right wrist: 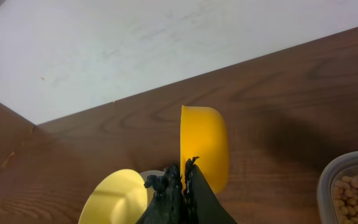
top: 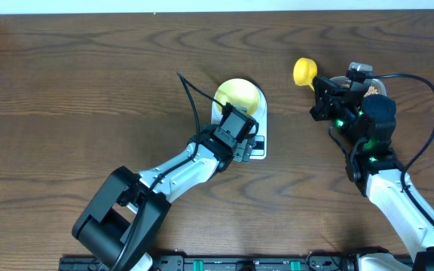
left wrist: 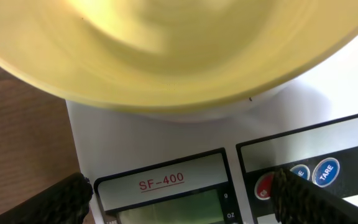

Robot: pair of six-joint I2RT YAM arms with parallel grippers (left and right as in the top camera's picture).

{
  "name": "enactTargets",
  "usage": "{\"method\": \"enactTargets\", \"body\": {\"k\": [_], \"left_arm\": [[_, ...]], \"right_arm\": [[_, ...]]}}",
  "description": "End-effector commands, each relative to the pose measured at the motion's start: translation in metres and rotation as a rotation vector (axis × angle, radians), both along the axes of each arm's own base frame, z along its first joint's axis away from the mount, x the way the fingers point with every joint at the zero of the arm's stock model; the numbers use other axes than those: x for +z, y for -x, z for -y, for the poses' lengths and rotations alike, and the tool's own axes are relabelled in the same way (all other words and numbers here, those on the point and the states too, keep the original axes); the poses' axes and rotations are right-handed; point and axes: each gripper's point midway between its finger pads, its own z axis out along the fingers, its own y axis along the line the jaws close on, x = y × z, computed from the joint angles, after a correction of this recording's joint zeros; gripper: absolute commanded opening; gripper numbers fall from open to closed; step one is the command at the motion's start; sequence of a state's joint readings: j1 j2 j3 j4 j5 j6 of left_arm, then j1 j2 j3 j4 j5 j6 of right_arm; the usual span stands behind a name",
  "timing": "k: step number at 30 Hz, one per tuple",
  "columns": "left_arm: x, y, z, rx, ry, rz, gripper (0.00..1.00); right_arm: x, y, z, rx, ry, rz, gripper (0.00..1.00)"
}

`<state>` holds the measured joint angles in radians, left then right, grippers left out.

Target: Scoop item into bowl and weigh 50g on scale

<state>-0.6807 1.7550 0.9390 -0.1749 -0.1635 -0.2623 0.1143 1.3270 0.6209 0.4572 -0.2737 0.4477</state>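
The pale yellow-green bowl (top: 239, 95) stands on the white scale (top: 258, 149); no beans show in it. My left gripper (top: 241, 134) hangs open just over the scale's front, its fingers (left wrist: 300, 199) either side of the screen (left wrist: 169, 208), with the bowl's wall (left wrist: 166, 56) right ahead. To the right, my right gripper (top: 317, 92) is shut on the handle of a yellow scoop (top: 304, 71). In the right wrist view the scoop's cup (right wrist: 205, 146) is turned on its side above the shut gripper (right wrist: 184, 169). The beans (right wrist: 355, 191) lie in a clear tub (right wrist: 328, 180) at the lower right.
The clear tub (top: 375, 84) is mostly hidden under the right arm in the overhead view. A white wall (right wrist: 135, 43) borders the table's far edge. Both arms' cables loop over the brown wooden table (top: 89, 90).
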Motion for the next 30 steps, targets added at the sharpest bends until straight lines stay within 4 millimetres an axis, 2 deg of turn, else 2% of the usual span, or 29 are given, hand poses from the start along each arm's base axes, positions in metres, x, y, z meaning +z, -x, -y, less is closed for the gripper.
{"method": "enactTargets", "body": {"k": [1,30], "left_arm": [[-0.0115,0.0030,-0.0074,0.011,-0.031,-0.018,0.93],[-0.0182,0.0043,-0.0123,0.020,-0.059,-0.028,0.93]], "right_arm": [[0.0057,-0.0028,0.0009,-0.001,-0.010,0.010,0.01],[0.0057,-0.0022,-0.0005,0.008,-0.012,0.009,0.01]]}}
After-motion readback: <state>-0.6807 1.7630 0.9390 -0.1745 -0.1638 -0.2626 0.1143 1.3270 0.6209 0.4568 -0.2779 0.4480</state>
